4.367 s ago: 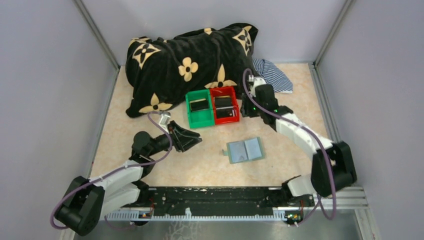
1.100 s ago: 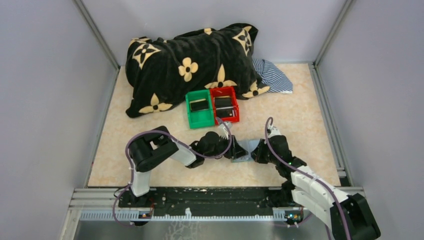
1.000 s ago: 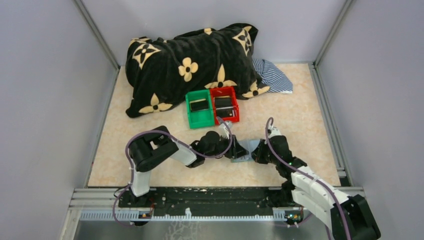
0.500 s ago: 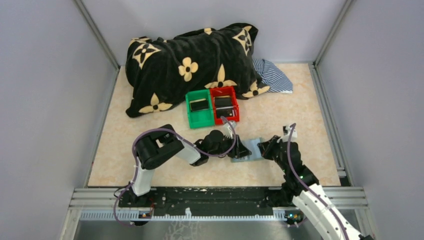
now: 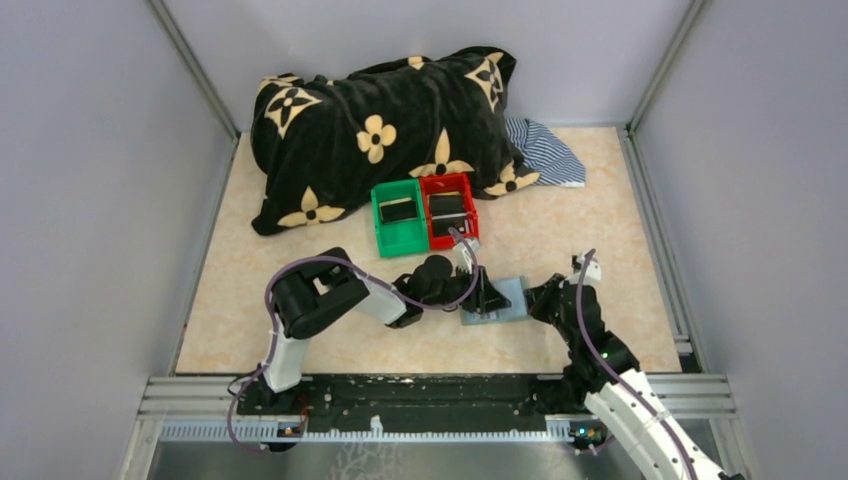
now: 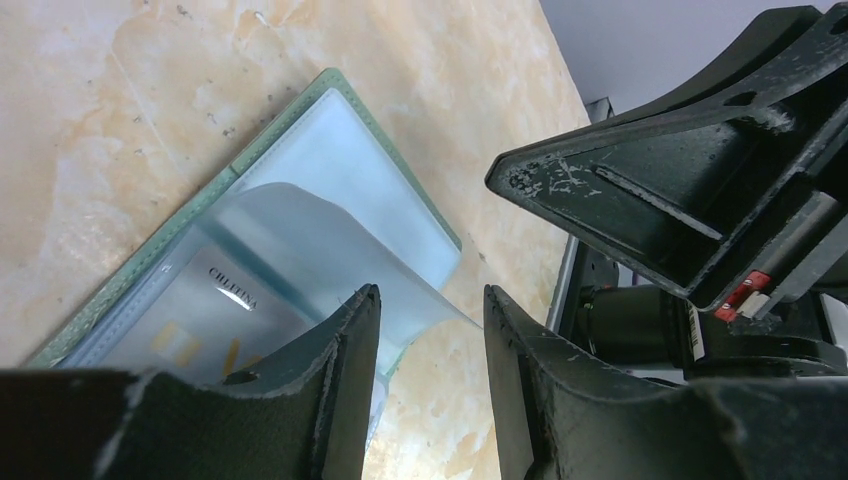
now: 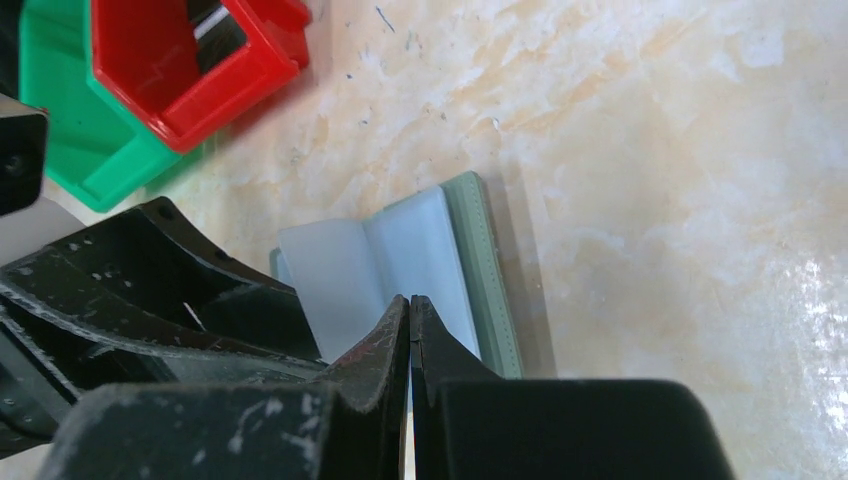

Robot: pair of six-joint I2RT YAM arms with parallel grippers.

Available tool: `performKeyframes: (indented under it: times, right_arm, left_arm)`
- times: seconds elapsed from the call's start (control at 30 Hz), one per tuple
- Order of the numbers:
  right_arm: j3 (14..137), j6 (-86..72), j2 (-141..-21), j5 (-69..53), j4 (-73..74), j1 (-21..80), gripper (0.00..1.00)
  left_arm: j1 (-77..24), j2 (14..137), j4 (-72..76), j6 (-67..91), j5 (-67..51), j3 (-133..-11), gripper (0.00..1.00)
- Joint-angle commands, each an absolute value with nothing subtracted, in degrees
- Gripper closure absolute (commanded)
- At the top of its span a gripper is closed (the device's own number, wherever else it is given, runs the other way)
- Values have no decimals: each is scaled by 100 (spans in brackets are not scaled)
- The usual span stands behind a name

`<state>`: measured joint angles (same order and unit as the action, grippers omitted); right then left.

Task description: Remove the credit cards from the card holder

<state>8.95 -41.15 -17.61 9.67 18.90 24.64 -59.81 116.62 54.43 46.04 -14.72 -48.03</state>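
Top view: both arms have come in on the card holder (image 5: 512, 296), lying open by the tabletop's (image 5: 610, 210) near edge, right of the middle.
The right gripper (image 5: 538, 295) has swung round to the holder's right side, fingers pressed together over a clear flap (image 6: 330, 250). The left gripper (image 5: 488, 297) has slid over the holder, fingers partly spread, gripping nothing. A pull looks close. One card (image 6: 215, 325) sits under the flap. From above, the grippers hide part of the holder. I cannot tell if the right one nips the flap.

Both arms have swung inward; the left gripper (image 6: 430, 305) and right gripper (image 7: 410, 305) now meet over the card holder (image 5: 513, 294).
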Motion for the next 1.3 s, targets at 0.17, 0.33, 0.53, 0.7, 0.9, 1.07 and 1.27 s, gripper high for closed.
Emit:
performKeyframes:
  times: [0.17, 0.33, 0.53, 0.7, 0.9, 1.07, 1.27]
  right_arm:
    - [1480, -3826, -1579, 982, 1994, 2488, 100]
    - [1360, -3941, -986, 945, 2224, 2487, 100]
    - [1265, -4055, -1063, 869, 2111, 2490, 100]
    - [1160, -4150, -1496, 616, 1654, 2488, 100]
    - [919, -4169, -2007, 320, 762, 2486, 100]
    - [625, -4027, -3487, -624, -617, 2492, 100]
    - [523, -4037, -4366, -1003, -1576, 2483, 100]
  left_arm:
    - [-5990, 12022, 5312, 4435, -1526, -5341, 48]
    - [-5985, 12276, 5249, 4423, -1636, -5705, 48]
    - [-5946, 11877, 5685, 4340, -1499, -5258, 47]
    - [-5886, 11057, 5932, 3974, -1285, -4555, 47]
    - [-5811, 10472, 5971, 3887, -1089, -3874, 46]
    - [-5776, 10487, 6401, 4154, -986, -3242, 46]
    - [-5757, 10776, 7194, 4629, -940, -2791, 47]
